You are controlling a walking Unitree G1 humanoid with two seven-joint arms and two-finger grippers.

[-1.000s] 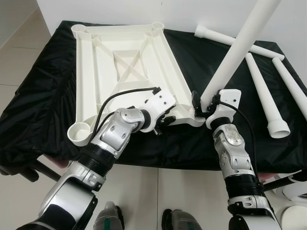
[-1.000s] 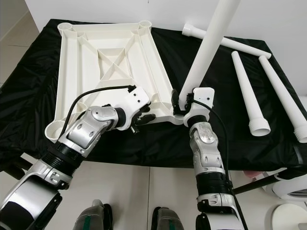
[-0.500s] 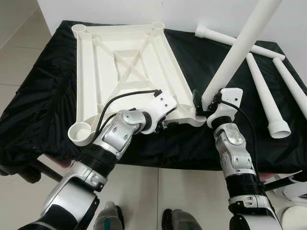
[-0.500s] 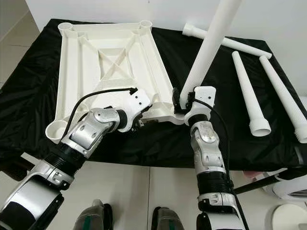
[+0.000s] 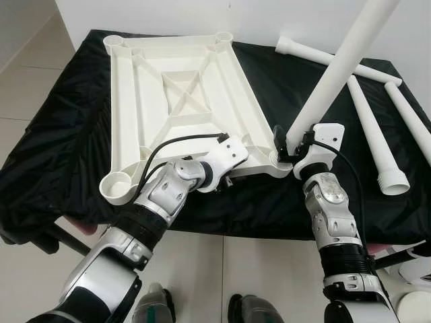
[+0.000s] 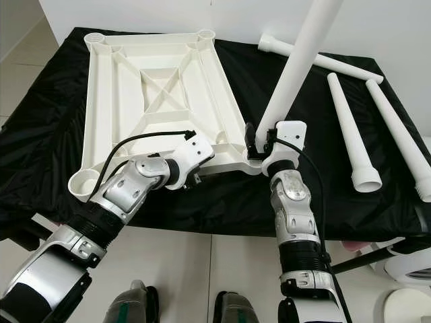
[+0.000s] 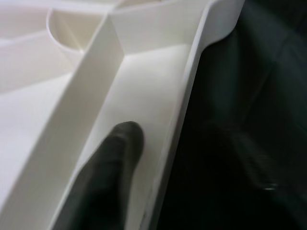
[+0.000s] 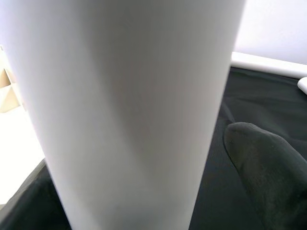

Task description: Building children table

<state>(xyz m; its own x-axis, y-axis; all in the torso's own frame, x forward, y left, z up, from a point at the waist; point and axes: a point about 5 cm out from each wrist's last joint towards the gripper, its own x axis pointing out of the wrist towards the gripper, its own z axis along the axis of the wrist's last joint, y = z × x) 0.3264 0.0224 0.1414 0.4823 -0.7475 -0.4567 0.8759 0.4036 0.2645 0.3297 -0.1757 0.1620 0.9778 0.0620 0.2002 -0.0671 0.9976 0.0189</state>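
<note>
My right gripper (image 5: 286, 142) clamps the leg (image 5: 335, 74); my left gripper (image 5: 227, 179), grip unclear, steadies the tabletop (image 5: 176, 101). Keep the leg vertical over the near-right socket (image 5: 277, 159).

Both arms are built of silver segments with black joint rings. A white wrist housing and black cable are fitted behind each black-fingered hand.

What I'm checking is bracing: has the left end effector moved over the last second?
Yes. The left end effector has tucked in against the near rim of the tabletop; one finger now lies in the rim channel.
</note>
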